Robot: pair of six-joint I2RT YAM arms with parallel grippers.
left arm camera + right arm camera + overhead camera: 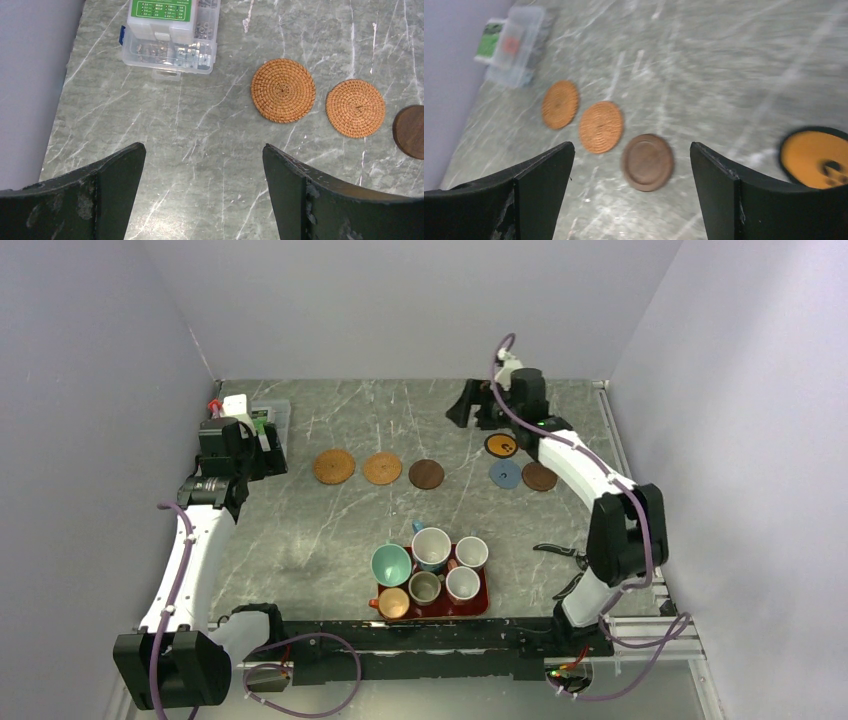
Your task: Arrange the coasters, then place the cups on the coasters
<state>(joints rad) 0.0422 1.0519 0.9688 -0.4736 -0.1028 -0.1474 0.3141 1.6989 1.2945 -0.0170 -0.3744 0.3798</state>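
Note:
Six coasters lie across the middle of the table: two woven tan ones [334,466] [382,468], a dark brown one [426,473], a black one with an orange face [501,446], a blue-grey one [505,474] and a second dark brown one [540,476]. Six cups stand on the red tray [486,605], among them a teal cup [391,563] and a larger white cup [431,545]. My left gripper [202,146] hangs open and empty left of the woven coasters [283,90]. My right gripper [632,144] is open and empty, raised near the far edge, with the dark brown coaster [647,161] seen between its fingers.
A clear parts box [170,35] with a green label sits at the far left corner. Grey walls close in the table on three sides. The right arm's elbow [620,530] stands right of the tray.

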